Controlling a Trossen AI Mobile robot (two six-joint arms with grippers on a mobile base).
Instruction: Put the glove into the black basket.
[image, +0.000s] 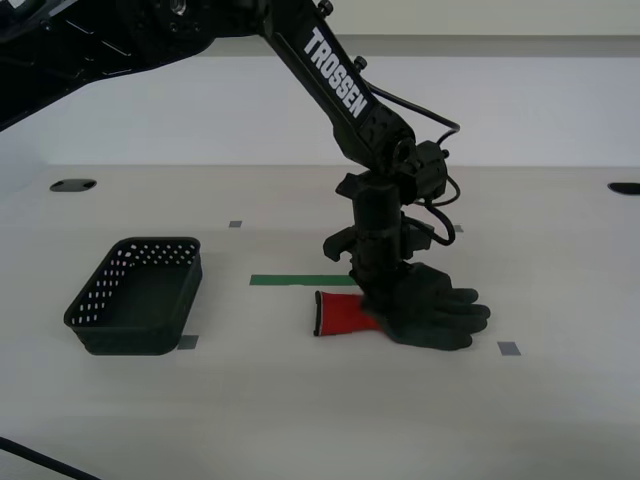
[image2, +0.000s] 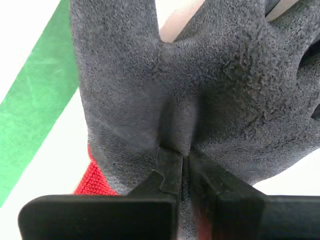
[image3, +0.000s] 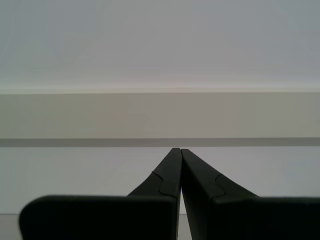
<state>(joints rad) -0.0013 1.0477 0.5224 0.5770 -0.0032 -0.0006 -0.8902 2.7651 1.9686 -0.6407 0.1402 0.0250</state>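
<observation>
The glove (image: 430, 312) lies on the white table, its dark grey palm and fingers toward the exterior view's right and its red cuff (image: 340, 314) toward the left. My second gripper (image: 378, 305) points straight down onto it and is shut, pinching a fold of the grey palm (image2: 200, 90) near the cuff. The black basket (image: 140, 295) stands empty at the exterior view's left, well apart from the glove. My first gripper (image3: 180, 150) is shut on nothing and faces a bare wall; it does not show in the exterior view.
A green tape strip (image: 300, 281) lies on the table just behind the glove and shows in the second wrist view (image2: 30, 110). Small grey tape squares (image: 509, 349) mark the table. Dark holes (image: 72, 185) sit at the table's far corners.
</observation>
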